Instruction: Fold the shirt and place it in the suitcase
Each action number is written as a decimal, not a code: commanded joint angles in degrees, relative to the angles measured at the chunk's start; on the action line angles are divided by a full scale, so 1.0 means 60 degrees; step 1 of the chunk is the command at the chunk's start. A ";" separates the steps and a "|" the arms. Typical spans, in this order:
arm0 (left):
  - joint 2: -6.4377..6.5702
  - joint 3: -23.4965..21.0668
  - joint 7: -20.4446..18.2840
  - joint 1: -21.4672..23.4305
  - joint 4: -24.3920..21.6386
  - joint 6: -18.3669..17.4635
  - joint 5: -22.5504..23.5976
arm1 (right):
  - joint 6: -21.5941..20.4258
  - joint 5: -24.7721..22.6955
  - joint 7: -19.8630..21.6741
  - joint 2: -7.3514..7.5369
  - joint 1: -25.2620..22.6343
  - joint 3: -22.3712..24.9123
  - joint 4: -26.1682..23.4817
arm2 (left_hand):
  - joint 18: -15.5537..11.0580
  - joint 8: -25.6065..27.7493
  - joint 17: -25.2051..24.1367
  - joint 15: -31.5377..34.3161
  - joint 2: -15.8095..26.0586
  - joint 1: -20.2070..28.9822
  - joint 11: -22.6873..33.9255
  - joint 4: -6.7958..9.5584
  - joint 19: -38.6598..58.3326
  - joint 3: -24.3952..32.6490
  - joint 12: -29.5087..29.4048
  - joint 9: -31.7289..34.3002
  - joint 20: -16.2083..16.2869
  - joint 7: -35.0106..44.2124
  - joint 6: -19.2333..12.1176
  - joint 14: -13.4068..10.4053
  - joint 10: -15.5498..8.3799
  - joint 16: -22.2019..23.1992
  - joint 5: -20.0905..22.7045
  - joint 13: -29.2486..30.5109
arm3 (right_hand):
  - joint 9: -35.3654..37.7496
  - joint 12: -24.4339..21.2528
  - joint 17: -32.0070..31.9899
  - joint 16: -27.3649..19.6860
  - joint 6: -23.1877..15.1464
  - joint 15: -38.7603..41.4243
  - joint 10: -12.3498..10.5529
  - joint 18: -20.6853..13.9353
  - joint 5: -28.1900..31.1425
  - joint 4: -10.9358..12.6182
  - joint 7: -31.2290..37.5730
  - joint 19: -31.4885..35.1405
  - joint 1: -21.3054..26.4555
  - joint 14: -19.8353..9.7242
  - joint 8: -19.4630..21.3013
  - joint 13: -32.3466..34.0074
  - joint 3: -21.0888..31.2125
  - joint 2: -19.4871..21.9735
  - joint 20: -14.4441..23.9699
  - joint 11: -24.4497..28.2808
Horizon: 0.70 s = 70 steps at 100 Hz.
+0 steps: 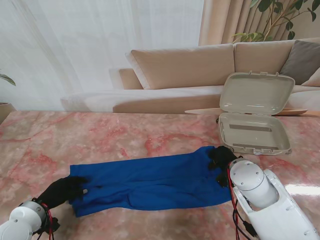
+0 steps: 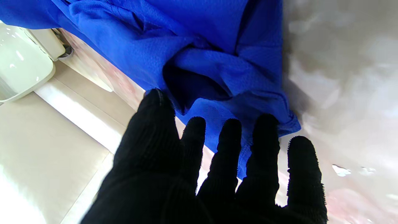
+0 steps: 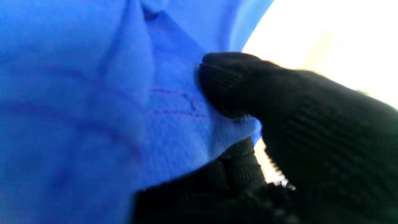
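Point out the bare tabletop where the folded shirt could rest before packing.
The widest bare patch of the pink marble table lies farther from me than the blue shirt, running left of the open grey suitcase. It is crowded at the shirt's ends: the left robot hand touches one, and the right robot hand pinches the other beside the suitcase.

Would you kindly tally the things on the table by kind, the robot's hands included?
Blue shirt: 1
Open suitcase: 1
Black-gloved hands: 2, the left hand and the right hand
Total: 4
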 commanded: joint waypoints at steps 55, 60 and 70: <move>0.0305 0.0576 -0.1450 -0.0215 0.0492 -0.0379 -0.0406 | 0.0371 0.1414 -0.0478 -0.0430 -0.0065 0.0211 -0.0868 | 0.0159 0.0003 0.0061 -0.0270 0.0185 0.0183 0.0103 0.0249 0.0088 -0.0185 0.0059 0.0135 -0.0051 0.0140 0.0099 0.0387 -0.0020 -0.0145 0.0064 0.0195 | 0.0867 0.0115 0.0536 0.0201 0.0397 0.0739 0.0726 -0.0275 0.0475 0.1283 0.0521 0.1109 0.0628 -0.0859 0.0372 -0.0207 0.0813 -0.0203 -0.0008 0.0841; 0.0320 0.0636 -0.1507 -0.0260 0.0533 -0.0391 -0.0425 | 0.0380 0.1439 -0.0494 -0.0437 -0.0036 0.0196 -0.0936 | 0.0168 0.0002 0.0058 -0.0269 0.0194 0.0190 0.0102 0.0250 0.0088 -0.0183 0.0059 0.0127 -0.0051 0.0140 0.0099 0.0388 -0.0005 -0.0143 0.0057 0.0188 | 0.0859 0.0118 0.0536 0.0199 0.0402 0.0744 0.0734 -0.0280 0.0460 0.1309 0.0518 0.1111 0.0627 -0.0856 0.0378 -0.0208 0.0789 -0.0190 -0.0011 0.0851; 0.0345 0.0737 -0.1609 -0.0337 0.0602 -0.0401 -0.0484 | 0.0417 0.1503 -0.0536 -0.0456 0.0047 0.0154 -0.1063 | 0.0163 0.0000 0.0052 -0.0272 0.0206 0.0189 0.0106 0.0251 0.0091 -0.0187 0.0059 0.0126 -0.0050 0.0135 0.0107 0.0393 -0.0010 -0.0144 0.0042 0.0180 | 0.0840 0.0125 0.0536 0.0193 0.0411 0.0744 0.0719 -0.0290 0.0452 0.1349 0.0519 0.1112 0.0618 -0.0872 0.0389 -0.0209 0.0754 -0.0169 -0.0017 0.0876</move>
